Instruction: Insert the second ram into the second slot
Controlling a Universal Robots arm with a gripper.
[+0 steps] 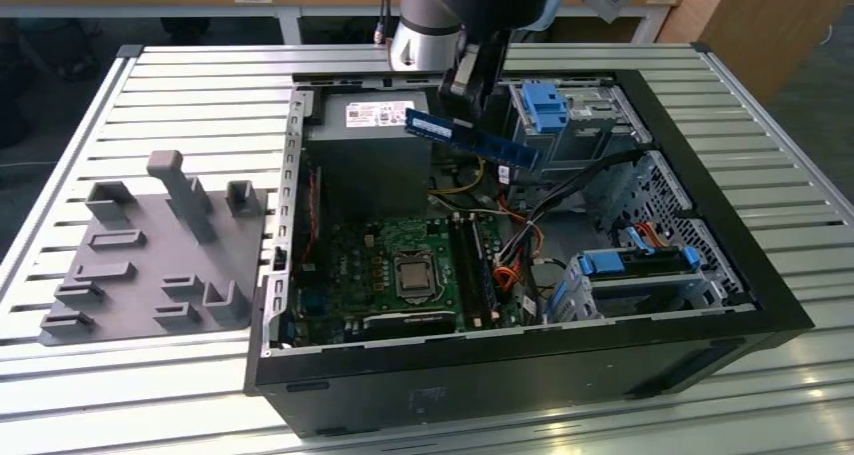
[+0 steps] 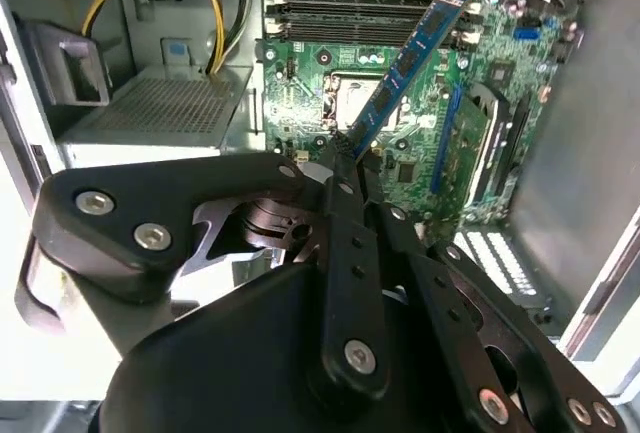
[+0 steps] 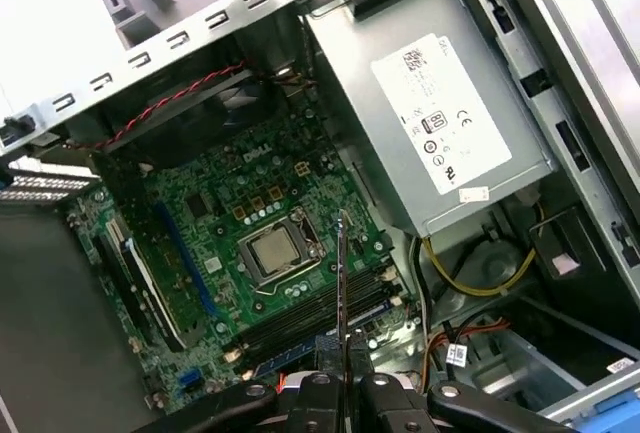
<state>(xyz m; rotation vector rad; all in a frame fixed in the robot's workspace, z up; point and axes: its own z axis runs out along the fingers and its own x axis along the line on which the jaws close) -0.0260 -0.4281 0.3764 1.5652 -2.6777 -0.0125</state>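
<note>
The gripper (image 1: 465, 87) is clenched near the middle of the second ram (image 1: 474, 140), which juts out slanted in mid-air (a thin edge in the first wrist view) over the far part of the open computer case (image 1: 534, 370), just beside the power supply (image 1: 367, 125). The memory slots (image 1: 474, 265) on the motherboard (image 1: 387, 275) lie below, apart from it. A grey fixture tray (image 1: 147, 255) sits at the exterior view's left.

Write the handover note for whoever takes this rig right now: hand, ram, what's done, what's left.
The hand is shut on the second ram, gripped near its middle.
The second ram is held in the air, tilted, above the open computer case, clear of the motherboard.
Done: it is in the hand, over the case.
Left: it is not yet in the memory slots.
</note>
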